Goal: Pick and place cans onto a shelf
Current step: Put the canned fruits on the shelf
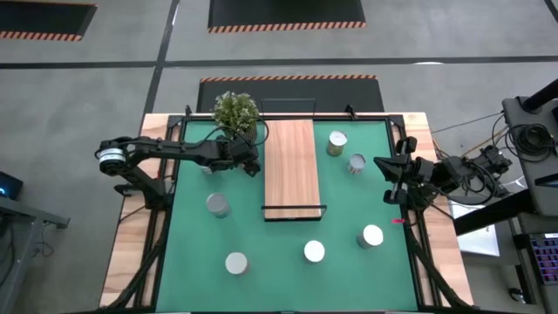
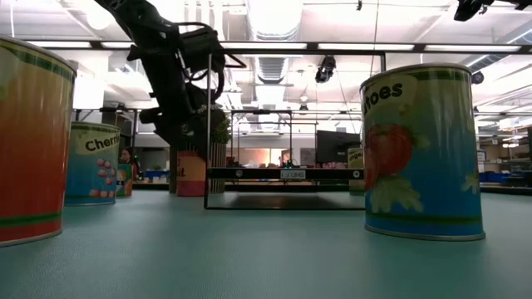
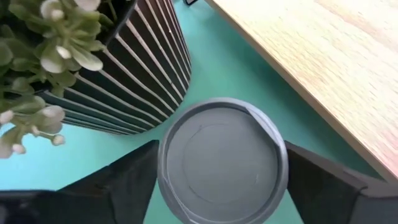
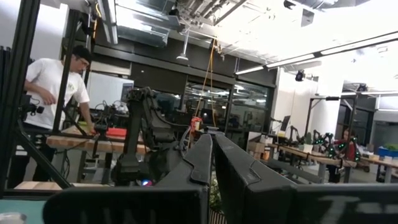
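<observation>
My left gripper (image 3: pixel 221 186) straddles a grey-topped metal can (image 3: pixel 222 160), fingers apart, between ribbed dark plant pot (image 3: pixel 137 68) and light wooden shelf (image 3: pixel 323 68); right gripper (image 4: pixel 211 163) closed.

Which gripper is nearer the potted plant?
Left. The left gripper sits beside the potted plant, straddling a can. The right gripper waits across the shelf, near the table's right edge.

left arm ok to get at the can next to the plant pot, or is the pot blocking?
Probably yes. The left gripper already has a finger on each side of the can. The plant pot stands close beside it and the shelf on the other side, but neither sits between fingers and can.
</observation>
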You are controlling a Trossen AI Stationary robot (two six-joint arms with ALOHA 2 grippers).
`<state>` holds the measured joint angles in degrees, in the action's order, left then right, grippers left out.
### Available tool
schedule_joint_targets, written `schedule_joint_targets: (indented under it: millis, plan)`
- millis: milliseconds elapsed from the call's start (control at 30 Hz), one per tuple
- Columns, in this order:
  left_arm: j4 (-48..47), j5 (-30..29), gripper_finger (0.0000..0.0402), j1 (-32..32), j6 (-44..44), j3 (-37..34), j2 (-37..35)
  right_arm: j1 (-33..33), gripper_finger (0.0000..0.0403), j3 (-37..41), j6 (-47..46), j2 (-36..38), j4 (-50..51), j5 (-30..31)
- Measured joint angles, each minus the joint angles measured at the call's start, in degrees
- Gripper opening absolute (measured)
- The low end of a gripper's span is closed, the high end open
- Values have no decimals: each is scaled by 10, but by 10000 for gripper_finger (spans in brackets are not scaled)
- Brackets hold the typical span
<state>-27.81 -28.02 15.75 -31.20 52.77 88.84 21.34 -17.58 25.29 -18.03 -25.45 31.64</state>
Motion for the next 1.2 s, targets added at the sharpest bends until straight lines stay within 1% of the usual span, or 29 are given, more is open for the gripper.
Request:
schedule_joint_targets:
  millis: [67,133,267,400,500,633,767,867,967,1033,1200]
  plan:
    - [0,-1,266,0,-2,0,0,0,9,0,2,0,0,0]
    - [0,-1,258,0,-3,0,0,0,9,0,2,0,0,0]
    - [-6,-1,262,-6,-4,0,-4,0,9,0,4,0,0,0]
    - [-40,5,266,-25,-4,0,-30,0,9,0,8,0,0,0]
    - [-93,5,266,-49,-3,10,-56,0,9,0,8,0,-1,0]
    - [-163,48,267,-101,61,52,-86,0,9,0,9,0,-1,0]
    - [-179,51,267,-161,129,117,-101,0,9,0,9,0,-1,0]
    - [-188,50,267,-191,164,175,-101,0,9,0,11,0,-3,0]
    - [-186,48,267,-203,197,225,-92,0,9,0,13,0,-5,0]
    - [-177,47,267,-205,220,246,-82,0,9,0,14,0,-6,0]
    - [-148,47,267,-201,260,269,-43,0,9,0,16,0,-6,0]
